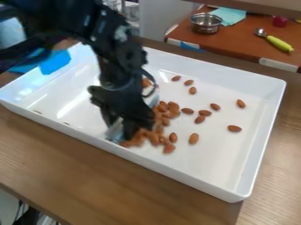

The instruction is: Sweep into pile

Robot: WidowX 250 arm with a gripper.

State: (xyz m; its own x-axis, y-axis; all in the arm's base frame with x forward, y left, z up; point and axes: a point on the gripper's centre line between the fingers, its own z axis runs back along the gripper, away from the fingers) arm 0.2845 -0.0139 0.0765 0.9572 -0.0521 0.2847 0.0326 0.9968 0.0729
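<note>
1. Almonds, main pile (159, 124): inside the white tray (258, 145), against the right of the hand (124, 129) as viewed; long axis slanted from lower left, by the near wall, to upper right.
2. Almonds, loose: scattered to the right and above the pile. One far-right piece (234, 128) lay nearly crosswise; another (193, 139), near the pile, stood lengthwise up and down the view. Two brown slivers showed by the near wall, at left.
3. Hand, black: lowered into the tray from above, beside the pile; whether released or clenched could not be told.
4. Pale piece (114, 132), partly hidden: at the hand's lower left. Another pale part (152, 97) showed at its upper right; whether the two were one item could not be told.
5. Worktop (88, 162), wood: beneath the tray.
6. Blue cloth (56, 62): at the tray's upper-left end.
7. Further worktop (247, 41), reddish brown: bore a metal bowl (206, 24), a light teal cloth (230, 15), a red item (280, 21) and a spoon (278, 41), its yellow-green handle pointed lower right.
</note>
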